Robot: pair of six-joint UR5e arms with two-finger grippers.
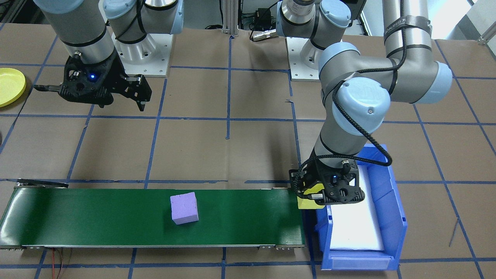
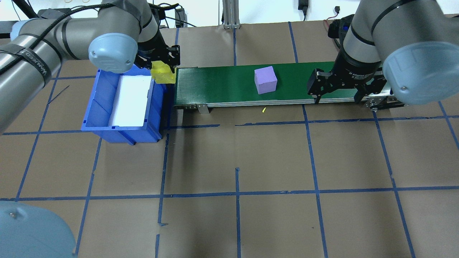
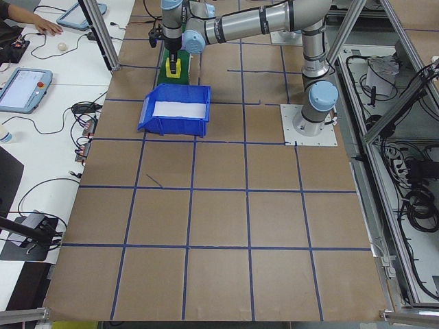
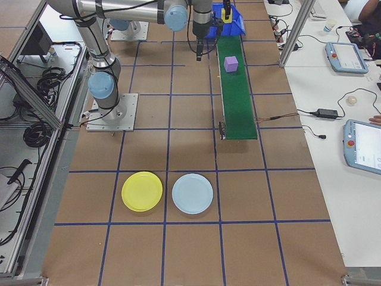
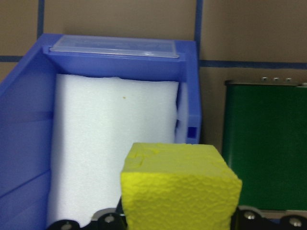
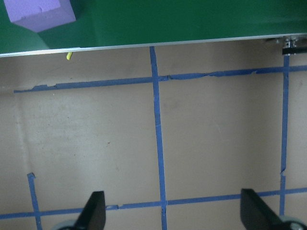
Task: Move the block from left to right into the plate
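A yellow foam block (image 2: 163,74) hangs over the gap between the blue bin (image 2: 96,107) and the near end of the green conveyor belt (image 2: 222,89), with my left gripper (image 2: 162,68) shut on it. The left wrist view shows that yellow block (image 5: 180,187) filling the lower centre. A purple block (image 1: 184,208) lies mid-belt, also seen as the purple block (image 2: 265,80) from overhead. My right gripper (image 2: 337,96) stands open above the bare table beside the belt, holding nothing. The yellow plate (image 4: 141,191) lies on the table far from the belt, and the plate (image 1: 9,86) shows at the front view's left edge.
White foam lining (image 2: 131,100) lies inside the blue bin. A pale blue plate (image 4: 192,193) lies beside the yellow one. Blue tape lines grid the brown table. A small yellow crumb (image 2: 263,110) lies on the table by the belt. Operators' desks with tablets border one side.
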